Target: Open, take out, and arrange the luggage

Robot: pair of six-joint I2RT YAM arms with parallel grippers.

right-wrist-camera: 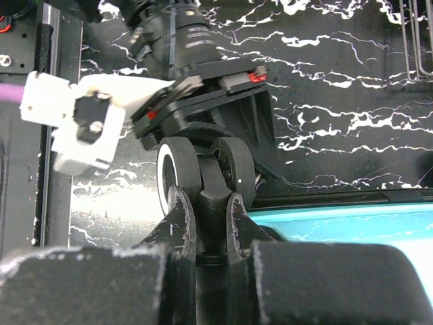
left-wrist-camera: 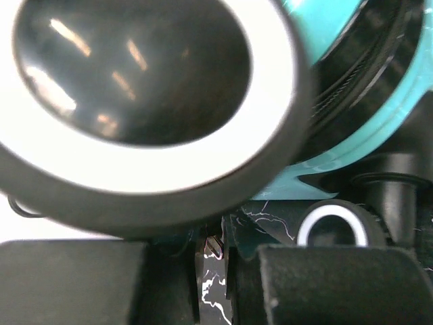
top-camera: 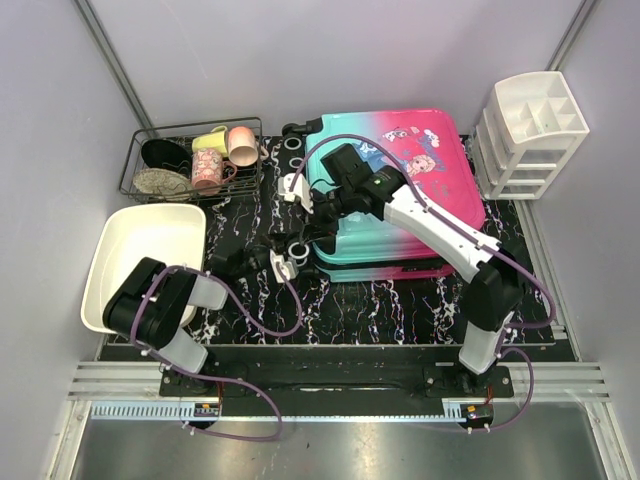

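Closed suitcase (top-camera: 372, 245) flat on the marbled table (top-camera: 400, 300), both grippers at its near-left wheel.

The wire basket (top-camera: 135, 165) holds five items: three cups (yellow (top-camera: 210, 140), pink (top-camera: 242, 145), patterned (top-camera: 207, 170)), one dark bowl (top-camera: 163, 152) and one patterned dish (top-camera: 160, 183). One white tub (top-camera: 100, 270) sits left of the suitcase, and one white drawer organizer (top-camera: 500, 160) stands at its far-right corner. The right gripper (right-wrist-camera: 208, 203) is clamped narrowly on the stem of the twin wheel (right-wrist-camera: 179, 172). The left gripper (left-wrist-camera: 215, 254) is nearly closed just below that wheel, with only table showing through the slit.
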